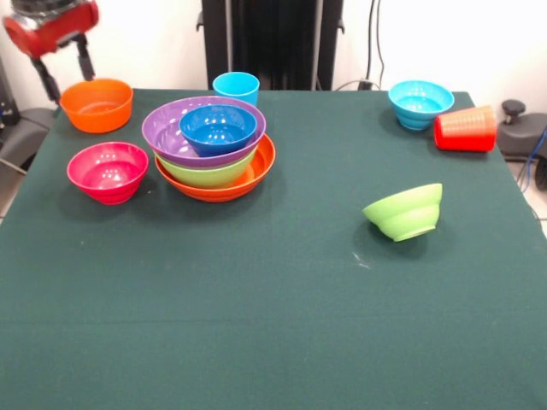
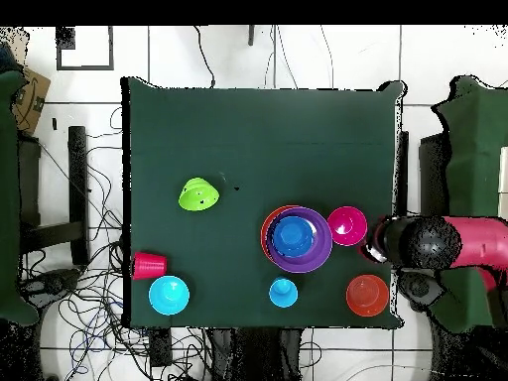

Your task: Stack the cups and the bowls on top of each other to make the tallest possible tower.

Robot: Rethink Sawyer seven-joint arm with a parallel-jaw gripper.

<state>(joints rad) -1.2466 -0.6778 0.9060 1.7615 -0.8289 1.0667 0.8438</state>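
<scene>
Tower (image 1: 215, 147) four bowls high, back-left of counter (image 1: 273, 325): orange, lime, purple, dark blue. Six pieces loose; red cup (image 1: 466, 129) toppled at right edge. My end effector (image 1: 64, 73) hangs open, empty, above counter's left edge.

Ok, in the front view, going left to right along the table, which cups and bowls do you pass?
Small orange bowl → magenta bowl → tower → light blue cup → tilted lime green bowl → light blue bowl → red cup on its side.
</scene>
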